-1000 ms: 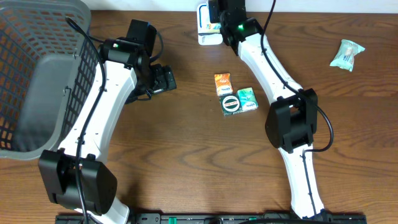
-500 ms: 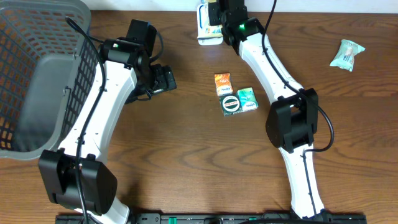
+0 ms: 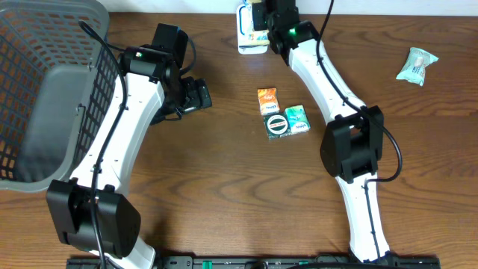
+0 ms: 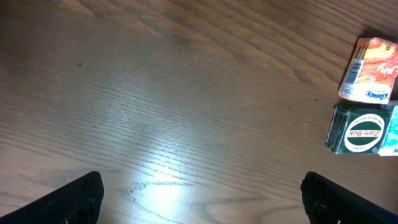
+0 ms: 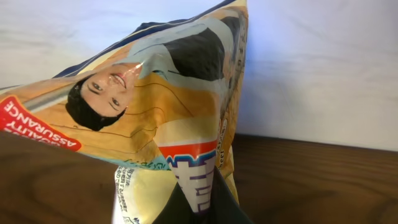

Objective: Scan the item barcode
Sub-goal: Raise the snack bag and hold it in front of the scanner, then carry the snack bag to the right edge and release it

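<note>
Fingers of my right gripper (image 3: 261, 18) are clenched on a glossy yellow-and-white printed packet (image 5: 155, 124), which has barely moved since a second ago. It is at the far edge of the brown wooden table (image 3: 224, 187), with its long axis running far-to-near and its printed face toward my wrist camera. My left gripper (image 4: 202, 208) is spread wide, grasping nothing.

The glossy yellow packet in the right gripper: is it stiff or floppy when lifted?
The glossy yellow printed packet is probably floppy: its film bends and creases where the right gripper pinches it. The shiny surface may slip. It looks thin, so likely light.
</note>
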Robot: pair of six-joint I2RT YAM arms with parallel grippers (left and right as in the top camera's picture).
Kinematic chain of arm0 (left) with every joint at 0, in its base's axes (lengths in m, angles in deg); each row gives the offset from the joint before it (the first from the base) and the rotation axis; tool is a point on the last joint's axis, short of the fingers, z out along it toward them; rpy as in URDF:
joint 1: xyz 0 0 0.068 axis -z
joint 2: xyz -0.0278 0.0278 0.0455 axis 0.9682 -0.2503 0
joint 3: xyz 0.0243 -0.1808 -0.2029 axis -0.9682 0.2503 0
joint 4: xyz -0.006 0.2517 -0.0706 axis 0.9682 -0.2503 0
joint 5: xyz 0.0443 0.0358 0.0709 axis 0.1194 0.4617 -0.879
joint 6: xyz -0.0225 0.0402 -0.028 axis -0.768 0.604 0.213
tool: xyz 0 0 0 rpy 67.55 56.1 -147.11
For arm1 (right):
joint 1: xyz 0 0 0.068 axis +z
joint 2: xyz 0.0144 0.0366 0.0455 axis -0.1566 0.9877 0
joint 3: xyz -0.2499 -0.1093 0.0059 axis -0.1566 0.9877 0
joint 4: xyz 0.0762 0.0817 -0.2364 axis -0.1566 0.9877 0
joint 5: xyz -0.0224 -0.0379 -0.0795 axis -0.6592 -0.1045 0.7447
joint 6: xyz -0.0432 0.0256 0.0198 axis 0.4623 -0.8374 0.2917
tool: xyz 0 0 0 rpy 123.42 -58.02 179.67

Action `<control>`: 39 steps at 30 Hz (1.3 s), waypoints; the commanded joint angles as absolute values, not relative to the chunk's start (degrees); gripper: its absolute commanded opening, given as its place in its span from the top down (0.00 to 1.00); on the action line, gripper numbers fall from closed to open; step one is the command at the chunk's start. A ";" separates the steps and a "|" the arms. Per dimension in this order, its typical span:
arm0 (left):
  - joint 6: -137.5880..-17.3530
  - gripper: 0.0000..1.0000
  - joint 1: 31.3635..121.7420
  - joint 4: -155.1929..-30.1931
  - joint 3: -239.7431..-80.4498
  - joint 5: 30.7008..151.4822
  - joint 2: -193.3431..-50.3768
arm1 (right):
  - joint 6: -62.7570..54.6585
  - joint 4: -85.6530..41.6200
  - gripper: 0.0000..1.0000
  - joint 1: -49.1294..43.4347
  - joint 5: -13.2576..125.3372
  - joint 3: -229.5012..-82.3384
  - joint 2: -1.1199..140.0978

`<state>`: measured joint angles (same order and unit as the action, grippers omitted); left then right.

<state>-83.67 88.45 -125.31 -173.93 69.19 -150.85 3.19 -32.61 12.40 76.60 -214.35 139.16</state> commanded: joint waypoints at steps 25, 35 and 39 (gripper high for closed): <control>-84.37 0.00 88.34 -125.47 -173.65 69.04 -151.07 | 3.27 -1.35 0.92 -22.73 91.96 -216.21 131.46; -84.37 0.00 88.34 -125.47 -173.65 69.02 -151.07 | 3.05 1.23 0.23 -27.60 70.54 -216.15 131.49; -84.37 0.00 88.34 -125.47 -173.65 69.04 -151.07 | 3.05 2.89 0.23 -26.29 60.42 -216.15 131.49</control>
